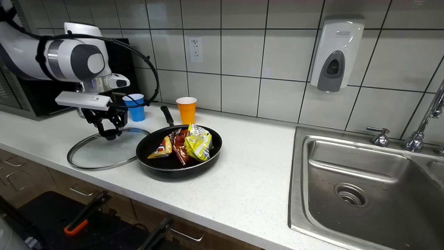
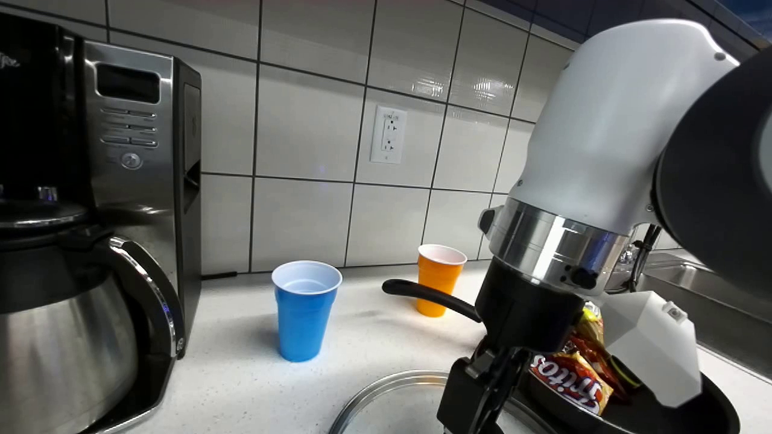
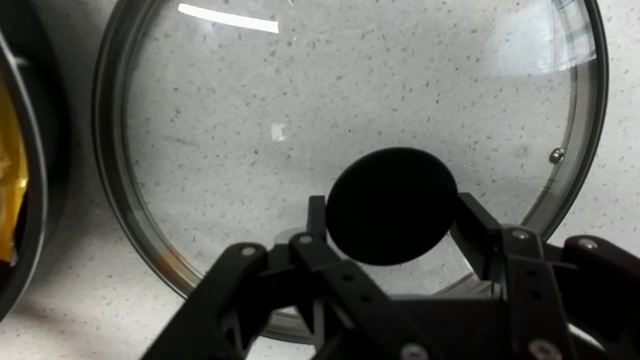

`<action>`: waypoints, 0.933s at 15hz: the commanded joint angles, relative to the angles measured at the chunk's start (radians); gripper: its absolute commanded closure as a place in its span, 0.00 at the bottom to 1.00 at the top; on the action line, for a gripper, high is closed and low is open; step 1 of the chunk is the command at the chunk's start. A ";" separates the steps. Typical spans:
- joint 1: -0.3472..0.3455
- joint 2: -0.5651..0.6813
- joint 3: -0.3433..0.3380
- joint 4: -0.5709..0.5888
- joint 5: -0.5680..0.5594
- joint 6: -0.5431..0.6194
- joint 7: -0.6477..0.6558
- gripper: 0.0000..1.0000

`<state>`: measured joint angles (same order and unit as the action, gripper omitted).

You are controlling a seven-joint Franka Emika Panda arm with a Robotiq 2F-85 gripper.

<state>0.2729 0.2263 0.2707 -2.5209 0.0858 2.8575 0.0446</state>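
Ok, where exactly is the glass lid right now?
In an exterior view, the glass lid lies on the counter toward the left, beside the black pan. In the wrist view, its black knob sits between the fingers of the gripper.

Past the jaws, toward the tiled wall [image 1: 239, 93], a blue cup [image 2: 306, 310], upright on the white counter [image 1: 249, 173]. Farther off, toward the steel sink [image 1: 364, 215] from the jaws, an orange cup [image 1: 187, 111], near the handle [image 2: 431, 298] of a black frying pan [image 1: 178, 173]. In the pan, on the sink side of the jaws: a Fritos bag [image 2: 570, 383], a red bag [image 1: 181, 147] and a yellow-green bag [image 1: 199, 146], close together. On the opposite side of the jaws, a coffee maker [image 2: 129, 181] with a steel carafe [image 2: 60, 361]. Higher than the jaws, on the wall, a power outlet [image 1: 196, 49] and, well apart from them, a white soap dispenser [image 1: 338, 52].
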 commanded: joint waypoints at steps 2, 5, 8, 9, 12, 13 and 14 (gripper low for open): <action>0.010 0.000 -0.004 0.022 -0.032 -0.011 0.015 0.61; 0.010 -0.010 0.003 0.029 -0.032 -0.014 0.012 0.61; 0.010 -0.032 0.006 0.032 -0.029 -0.018 0.012 0.61; 0.007 -0.040 0.011 0.034 -0.022 -0.018 0.007 0.61; 0.008 -0.055 0.007 0.047 -0.027 -0.015 0.010 0.61; 0.006 -0.056 0.010 0.053 -0.022 -0.016 0.006 0.61; 0.008 -0.060 0.009 0.056 -0.024 -0.017 0.009 0.61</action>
<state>0.2800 0.2196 0.2753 -2.4767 0.0725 2.8578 0.0446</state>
